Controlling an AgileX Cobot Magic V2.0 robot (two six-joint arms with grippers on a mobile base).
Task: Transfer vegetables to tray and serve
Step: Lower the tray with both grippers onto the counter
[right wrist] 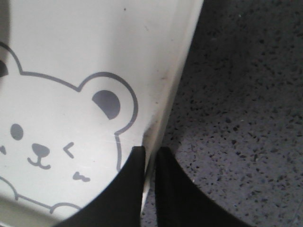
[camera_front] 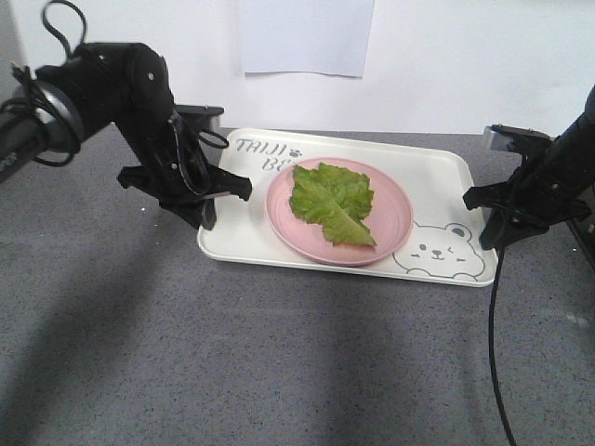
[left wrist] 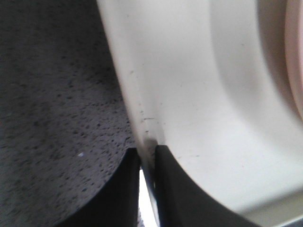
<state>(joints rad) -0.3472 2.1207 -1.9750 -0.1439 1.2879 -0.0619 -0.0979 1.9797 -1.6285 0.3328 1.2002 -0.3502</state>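
Note:
The green lettuce leaf, the vegetables [camera_front: 333, 204], lies on a round pink plate [camera_front: 395, 218] that stands on the cream-white tray [camera_front: 437, 172] with bear drawing and grey lettering. My left gripper [camera_front: 216, 200] is at the tray's left edge, shut on its rim [left wrist: 142, 118], one finger outside and one inside. My right gripper [camera_front: 485, 223] pinches the tray's right rim [right wrist: 163, 109] in the same way beside the bear's ear [right wrist: 106, 104]. Both wrist views show the rim between the black fingers.
The tray is held above a grey speckled tabletop [camera_front: 279, 353]. A white wall with a paper sheet [camera_front: 305, 35] stands behind. A black cable [camera_front: 495, 334] hangs from the right arm down across the table's right side.

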